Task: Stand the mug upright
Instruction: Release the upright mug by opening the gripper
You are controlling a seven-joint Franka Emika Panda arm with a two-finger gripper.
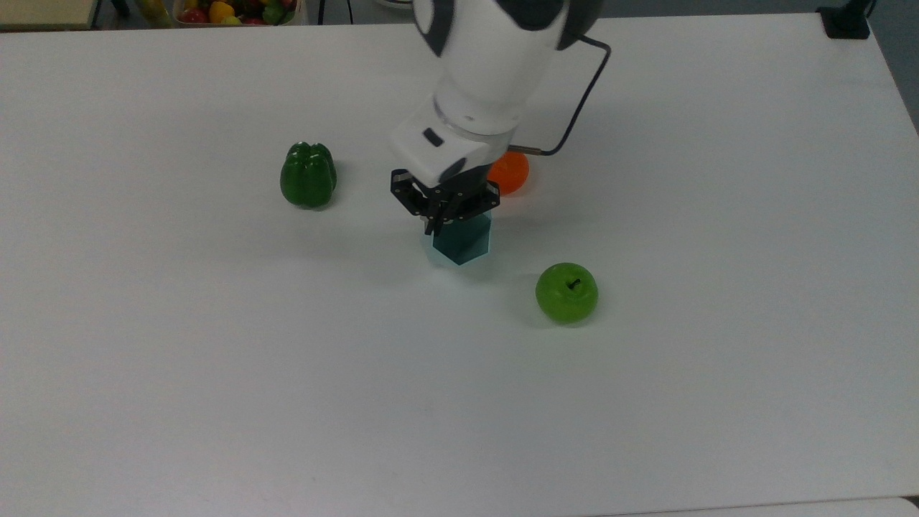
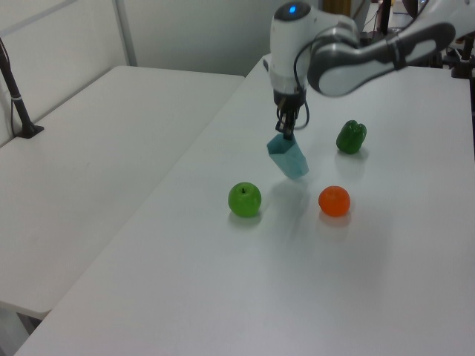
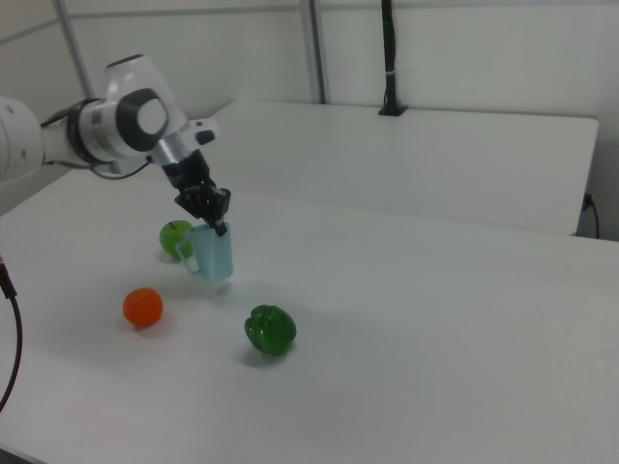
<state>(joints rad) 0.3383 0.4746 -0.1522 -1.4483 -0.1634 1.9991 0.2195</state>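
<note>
Mug [image 1: 461, 243] lifted, nearly upright, gripper [image 1: 439, 215] pinching its rim.
Left: lower onto table [image 1: 215, 373], level it, release.

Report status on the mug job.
Gripper shut on the mug at its rim, fingers pinching the wall. Mug lifted, mouth up, tilted in the left view. Apple, orange, pepper all stand apart.

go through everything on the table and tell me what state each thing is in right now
mug: held by its rim, opening up, hanging slightly tilted
claw: shut on the mug's rim, pointing down
apple: resting on the table, stem up
orange: resting on the table, apart from the mug
pepper: standing on the table, untouched
table: white, bearing the three fruits
</note>
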